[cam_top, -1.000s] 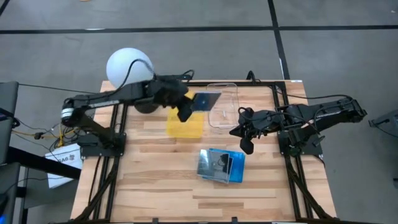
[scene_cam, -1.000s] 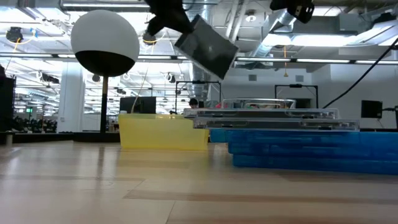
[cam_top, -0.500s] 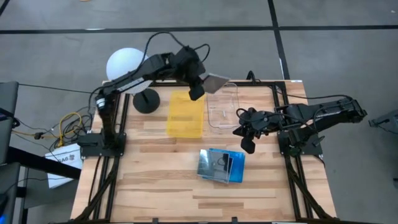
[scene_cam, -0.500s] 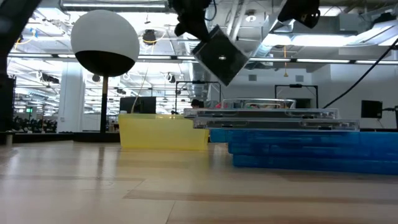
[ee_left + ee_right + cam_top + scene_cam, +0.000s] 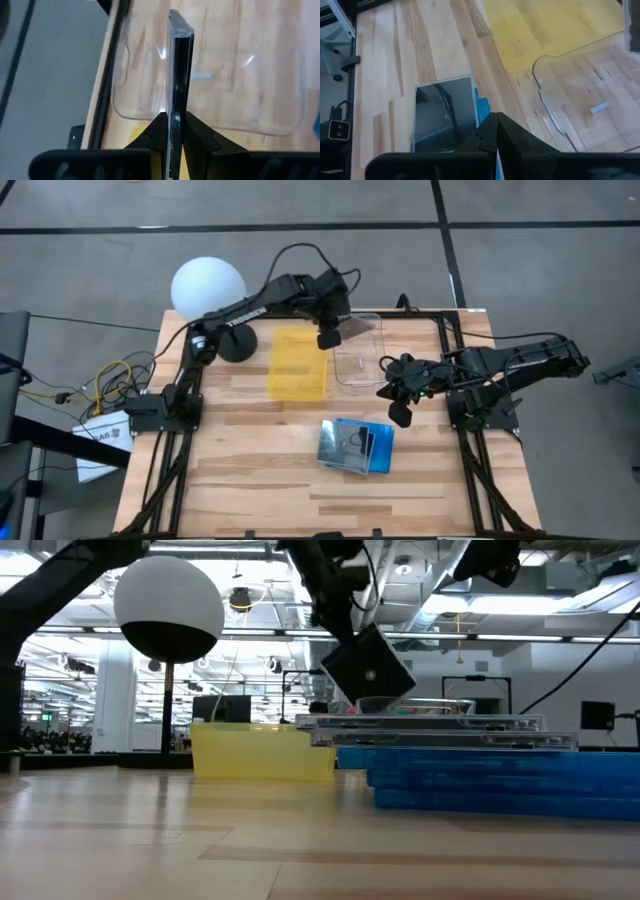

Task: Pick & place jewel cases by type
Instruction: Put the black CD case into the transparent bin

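My left gripper [image 5: 327, 337] is shut on a clear/grey jewel case [image 5: 356, 328], held in the air above the far left part of the clear container [image 5: 372, 368]. In the low view the case [image 5: 368, 666] hangs tilted above the container's rim. A stack of jewel cases [image 5: 355, 446], blue ones under clear/grey ones, lies flat mid-table [image 5: 460, 765]. My right gripper [image 5: 398, 416] is shut and hovers between the container and the stack, touching nothing. The yellow tray [image 5: 298, 366] lies left of the container. My left gripper pinches the jewel case between its two fingers [image 5: 159, 131], one on each flat face, at the case's upper edge [image 5: 176, 117]. The fingers come from above, slanting down. The case is lifted clear, seen edge-on in the wrist view and hanging tilted below the fingers [image 5: 340, 620].
A white globe lamp [image 5: 208, 288] on a dark base stands at the table's far left corner. The yellow tray [image 5: 262, 750] and the clear container [image 5: 240, 75] sit side by side at the far side. Bare wood lies on the near half around the stack [image 5: 442, 112].
My left gripper has carried the jewel case from above the yellow tray toward the table's right, then down over the clear container. The case has tipped steeper and hangs lower now. My right gripper has stayed nearly still.
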{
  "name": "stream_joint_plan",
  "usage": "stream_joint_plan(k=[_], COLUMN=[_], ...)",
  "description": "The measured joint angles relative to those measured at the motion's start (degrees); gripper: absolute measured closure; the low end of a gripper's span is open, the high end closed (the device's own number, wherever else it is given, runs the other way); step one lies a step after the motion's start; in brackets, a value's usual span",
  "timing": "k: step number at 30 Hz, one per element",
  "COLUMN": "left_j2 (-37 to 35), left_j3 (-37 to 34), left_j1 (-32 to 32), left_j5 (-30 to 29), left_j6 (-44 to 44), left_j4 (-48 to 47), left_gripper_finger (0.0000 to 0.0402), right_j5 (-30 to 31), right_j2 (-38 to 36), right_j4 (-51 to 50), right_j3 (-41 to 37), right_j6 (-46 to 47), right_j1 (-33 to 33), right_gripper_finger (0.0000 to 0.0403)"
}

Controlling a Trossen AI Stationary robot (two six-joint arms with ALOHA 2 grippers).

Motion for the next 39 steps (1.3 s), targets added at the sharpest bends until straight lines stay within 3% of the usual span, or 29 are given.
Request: stream_joint_plan(k=[24, 39], left_j2=[2.6, 2.7], left_j3=[-0.1, -2.6], left_j1=[-9.0, -12.3], left_j5=[-1.0, -1.2], left_j6=[-0.1, -2.2], left_j4=[-1.7, -1.8], left_gripper_finger=[0.0375, 0.0375], right_j5=[-0.6, -0.5], right_j2=[0.0, 0.0], right_j4=[-1.7, -7.5], right_j3=[0.0, 0.0], right_j6=[-0.3, -4.7], right_j1=[-3.9, -10.5], right_gripper_finger=[0.0403, 0.0403])
